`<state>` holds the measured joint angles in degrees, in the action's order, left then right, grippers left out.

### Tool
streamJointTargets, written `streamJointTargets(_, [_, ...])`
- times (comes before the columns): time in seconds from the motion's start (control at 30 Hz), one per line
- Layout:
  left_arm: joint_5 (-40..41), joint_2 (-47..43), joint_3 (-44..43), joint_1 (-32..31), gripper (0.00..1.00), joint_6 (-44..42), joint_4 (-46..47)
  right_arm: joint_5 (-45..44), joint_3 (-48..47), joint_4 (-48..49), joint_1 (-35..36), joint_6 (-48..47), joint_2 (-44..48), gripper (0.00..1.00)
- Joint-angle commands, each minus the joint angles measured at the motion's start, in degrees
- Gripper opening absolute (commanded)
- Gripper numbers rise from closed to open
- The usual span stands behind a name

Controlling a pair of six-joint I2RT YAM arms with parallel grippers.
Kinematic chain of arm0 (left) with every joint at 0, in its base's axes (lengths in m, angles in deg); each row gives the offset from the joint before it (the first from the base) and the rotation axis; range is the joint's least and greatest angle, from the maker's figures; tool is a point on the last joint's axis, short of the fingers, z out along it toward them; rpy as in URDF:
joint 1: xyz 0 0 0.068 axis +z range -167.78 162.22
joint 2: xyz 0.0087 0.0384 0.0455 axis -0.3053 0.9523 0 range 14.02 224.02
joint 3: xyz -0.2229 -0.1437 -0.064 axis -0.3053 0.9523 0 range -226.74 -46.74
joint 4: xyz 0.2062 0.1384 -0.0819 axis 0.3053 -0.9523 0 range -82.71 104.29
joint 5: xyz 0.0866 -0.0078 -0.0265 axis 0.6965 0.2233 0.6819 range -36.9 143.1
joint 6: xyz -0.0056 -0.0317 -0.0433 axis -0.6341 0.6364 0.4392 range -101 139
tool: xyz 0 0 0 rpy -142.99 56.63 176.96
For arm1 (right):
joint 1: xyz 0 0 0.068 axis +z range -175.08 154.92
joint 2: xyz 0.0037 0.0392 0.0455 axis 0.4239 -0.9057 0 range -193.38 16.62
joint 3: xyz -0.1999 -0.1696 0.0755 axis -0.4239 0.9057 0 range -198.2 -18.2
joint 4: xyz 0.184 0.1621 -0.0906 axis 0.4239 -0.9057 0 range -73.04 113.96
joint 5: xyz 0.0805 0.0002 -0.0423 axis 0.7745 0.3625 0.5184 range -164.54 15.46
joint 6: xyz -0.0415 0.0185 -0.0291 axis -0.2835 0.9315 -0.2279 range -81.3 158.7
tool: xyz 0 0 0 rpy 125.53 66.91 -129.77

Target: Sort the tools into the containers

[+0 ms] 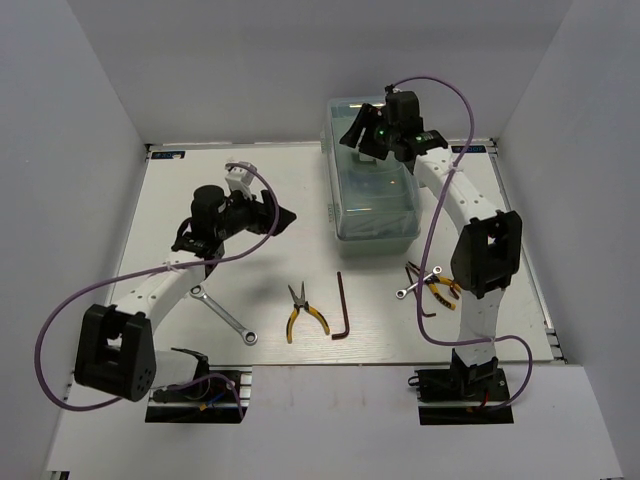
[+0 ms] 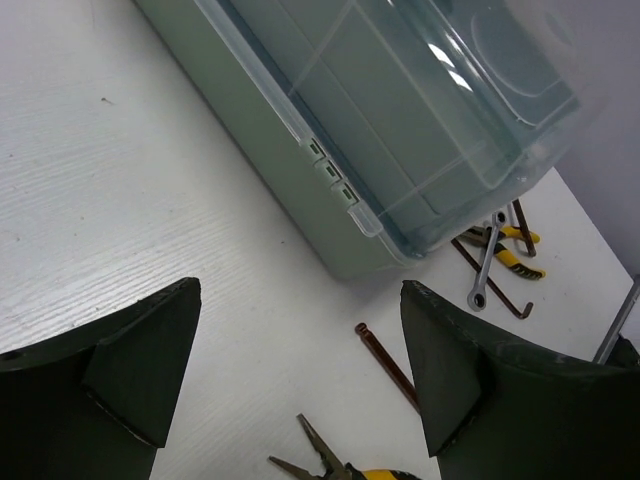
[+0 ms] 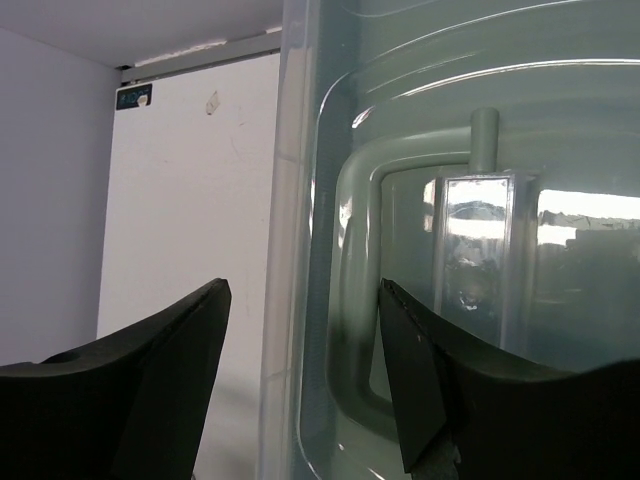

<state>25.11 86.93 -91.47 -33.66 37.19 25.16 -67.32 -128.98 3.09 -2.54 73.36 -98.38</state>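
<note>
The white table [image 1: 270, 270] holds a pale green toolbox [image 1: 372, 200] at the back, a silver wrench [image 1: 222, 313], yellow pliers [image 1: 303, 312] and a brown hex key [image 1: 341, 306] in front, and a second wrench [image 1: 418, 282], second pliers [image 1: 445, 291] and second hex key [image 2: 505, 298] bunched together at the right.

toolbox [image 1: 375, 205] behind, wrench [image 1: 224, 314], pliers [image 1: 303, 313], hex key [image 1: 341, 306] in front

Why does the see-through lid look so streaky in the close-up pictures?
Right wrist view: light reflects off the lid in bright curved streaks, with a mirror-like patch. Left wrist view: small white glare spots on it. Top view: even light, faint shadows.
</note>
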Motion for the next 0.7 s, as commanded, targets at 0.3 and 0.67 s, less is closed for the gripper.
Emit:
streamJointTargets(0.3, [-4.4,10.6,-15.8,-0.7,0.9,8.5,12.8,9.4,-0.1,2.4,-0.7,5.4,3.5,0.65])
streamJointTargets(0.67, [-11.3,31.1,-36.0,-4.3,0.59,14.5,14.7,12.4,0.7,3.5,-1.7,6.7,4.2,0.64])
